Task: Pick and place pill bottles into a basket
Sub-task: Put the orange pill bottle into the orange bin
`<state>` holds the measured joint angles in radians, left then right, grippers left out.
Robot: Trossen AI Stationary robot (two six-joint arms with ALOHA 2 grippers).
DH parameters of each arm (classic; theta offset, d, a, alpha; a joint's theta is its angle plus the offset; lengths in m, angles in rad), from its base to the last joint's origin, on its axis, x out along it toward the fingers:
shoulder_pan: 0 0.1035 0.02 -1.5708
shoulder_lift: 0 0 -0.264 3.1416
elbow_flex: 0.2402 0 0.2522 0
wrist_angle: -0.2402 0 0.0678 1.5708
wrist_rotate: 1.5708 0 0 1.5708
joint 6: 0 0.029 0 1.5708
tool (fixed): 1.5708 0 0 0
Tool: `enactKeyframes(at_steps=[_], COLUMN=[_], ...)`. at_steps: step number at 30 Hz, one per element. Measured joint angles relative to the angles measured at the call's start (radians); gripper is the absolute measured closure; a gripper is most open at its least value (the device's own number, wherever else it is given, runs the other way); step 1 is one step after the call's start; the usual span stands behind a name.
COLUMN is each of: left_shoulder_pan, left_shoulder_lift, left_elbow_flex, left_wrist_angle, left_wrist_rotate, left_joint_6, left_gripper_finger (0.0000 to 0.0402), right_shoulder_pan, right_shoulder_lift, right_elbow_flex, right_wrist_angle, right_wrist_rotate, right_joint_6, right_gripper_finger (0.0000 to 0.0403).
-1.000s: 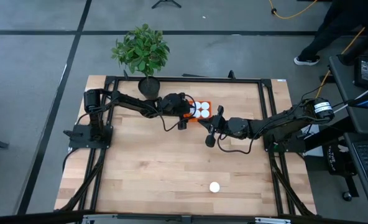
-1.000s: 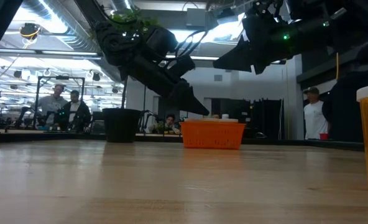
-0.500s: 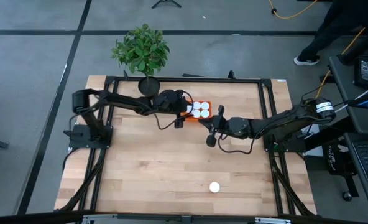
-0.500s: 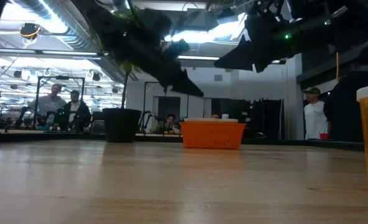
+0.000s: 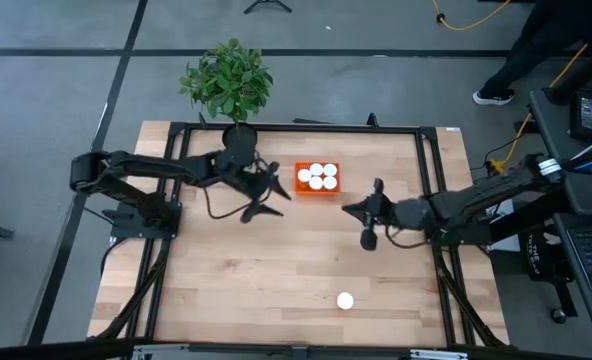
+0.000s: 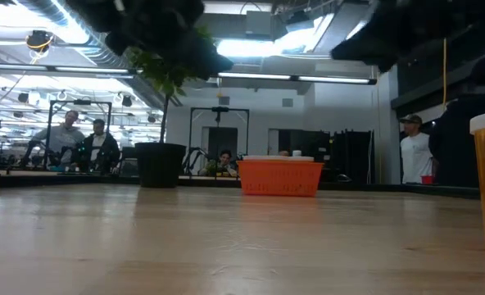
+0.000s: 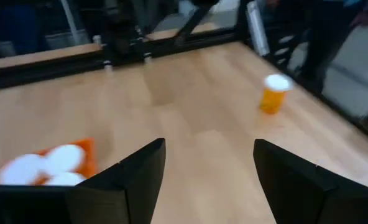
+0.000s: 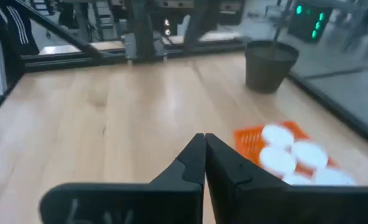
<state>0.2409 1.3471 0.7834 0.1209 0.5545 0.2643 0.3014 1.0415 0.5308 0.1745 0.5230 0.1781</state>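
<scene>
The orange basket sits near the bench's far edge with five white-capped pill bottles in it. One more bottle stands alone toward the near edge. Left gripper is spread wide and empty just beside the basket; right gripper is pinched closed, holding nothing, on the basket's other side.
</scene>
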Motion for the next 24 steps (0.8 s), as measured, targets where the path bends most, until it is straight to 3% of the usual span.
enactKeyframes(at_steps=[6, 11, 18, 24], left_shoulder_pan=[-0.089, -0.2, -0.388, -0.501], left_shoulder_lift=[-0.021, -0.015, -0.014, -0.014], left_elbow_flex=[-0.211, -0.332, -0.351, -0.351], left_wrist_angle=[0.318, 0.57, 0.579, 0.577], left_wrist_rotate=[-0.024, -0.244, -0.523, -0.691], left_joint_6=[-0.153, -0.226, -0.243, -0.273], left_gripper_finger=[0.0162, 0.0162, 0.0162, 0.0162], right_shoulder_pan=[0.192, 0.325, 0.461, 0.543], right_shoulder_lift=[-0.03, -0.03, -0.021, 0.141], right_elbow_flex=[0.0, 0.0, 0.012, 0.176], right_wrist_angle=[-0.226, -0.294, -0.388, -0.62], right_wrist_rotate=[0.094, 0.112, 0.112, 0.112], right_joint_6=[0.239, 0.342, 0.566, 0.757], right_gripper_finger=[0.0396, 0.04, 0.0401, 0.0401])
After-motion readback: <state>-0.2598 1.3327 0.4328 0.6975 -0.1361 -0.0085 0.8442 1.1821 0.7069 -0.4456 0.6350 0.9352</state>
